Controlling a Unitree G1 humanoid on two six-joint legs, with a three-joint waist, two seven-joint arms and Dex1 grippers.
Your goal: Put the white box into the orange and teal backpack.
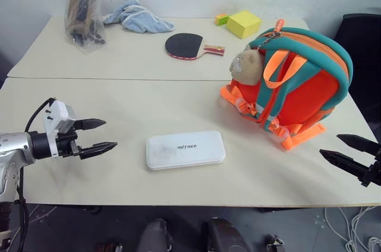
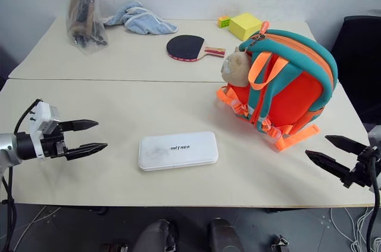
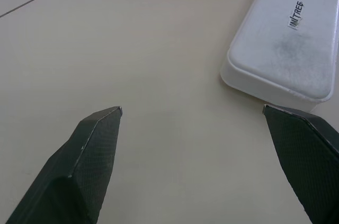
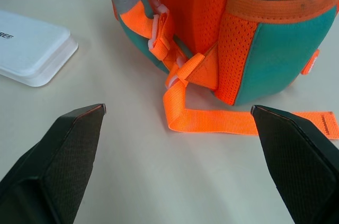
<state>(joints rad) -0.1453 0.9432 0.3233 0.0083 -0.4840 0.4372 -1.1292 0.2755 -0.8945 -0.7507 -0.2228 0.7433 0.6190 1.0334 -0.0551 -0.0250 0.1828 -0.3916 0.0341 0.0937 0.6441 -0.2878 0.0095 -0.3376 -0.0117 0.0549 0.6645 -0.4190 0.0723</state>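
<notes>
left eye view: flat white rectangular box (image 1: 186, 149) lies free; both tools (image 1: 95, 134) (image 1: 350, 153) gape apart; approach squarely across its short width.

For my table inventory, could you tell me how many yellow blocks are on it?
2: a large yellow block at the far edge behind the backpack, and a small yellow block just left of it. More may be hidden behind the backpack.
</notes>
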